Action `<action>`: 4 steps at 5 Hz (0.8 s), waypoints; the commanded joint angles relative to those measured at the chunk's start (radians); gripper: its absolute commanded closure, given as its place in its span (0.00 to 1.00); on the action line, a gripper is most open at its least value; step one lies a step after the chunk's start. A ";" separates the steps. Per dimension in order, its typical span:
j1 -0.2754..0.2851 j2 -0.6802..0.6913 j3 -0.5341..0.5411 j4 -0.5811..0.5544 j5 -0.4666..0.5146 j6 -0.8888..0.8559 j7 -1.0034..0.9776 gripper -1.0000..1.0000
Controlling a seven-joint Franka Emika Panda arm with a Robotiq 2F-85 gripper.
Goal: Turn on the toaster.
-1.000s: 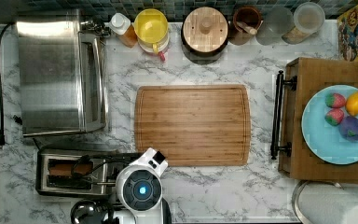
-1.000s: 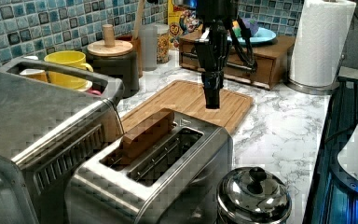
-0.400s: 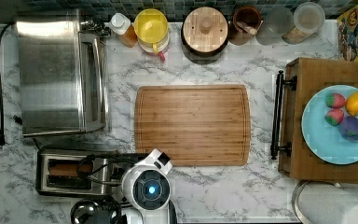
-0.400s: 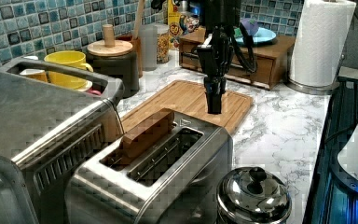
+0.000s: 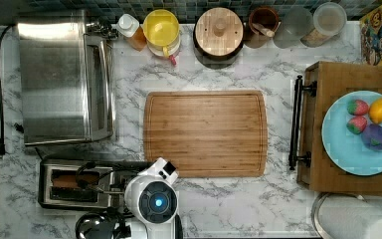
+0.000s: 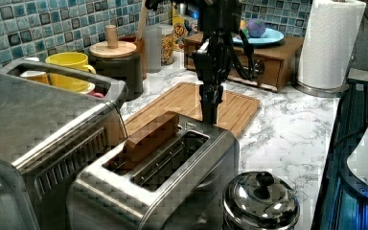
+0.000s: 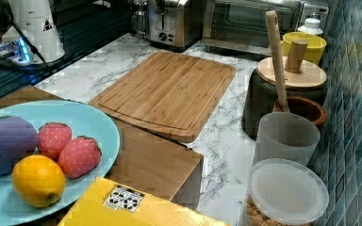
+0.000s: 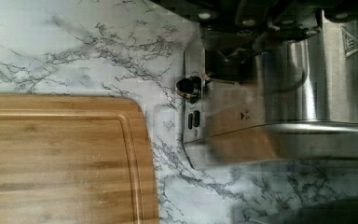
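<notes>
Gripper (image 6: 210, 112), jaws' state indiscernible, is hanging vertically over the boxy brushed-steel toaster's (image 6: 172, 182) control end near the worktop's front edge, apparently aiming for its lever.

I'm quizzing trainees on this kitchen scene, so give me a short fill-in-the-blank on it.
1. The slice in the toaster is ____ in colour.
2. The gripper hangs over the toaster's end nearest the ____ board.
3. The kettle beside the toaster wears a ____ knob.

Missing words: brown; cutting; black
</notes>
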 commanded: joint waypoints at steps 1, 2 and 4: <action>-0.015 0.120 0.050 0.080 -0.063 0.032 0.061 1.00; -0.021 0.180 0.059 0.093 -0.094 0.048 0.094 1.00; -0.024 0.309 0.045 0.066 -0.122 0.070 0.122 1.00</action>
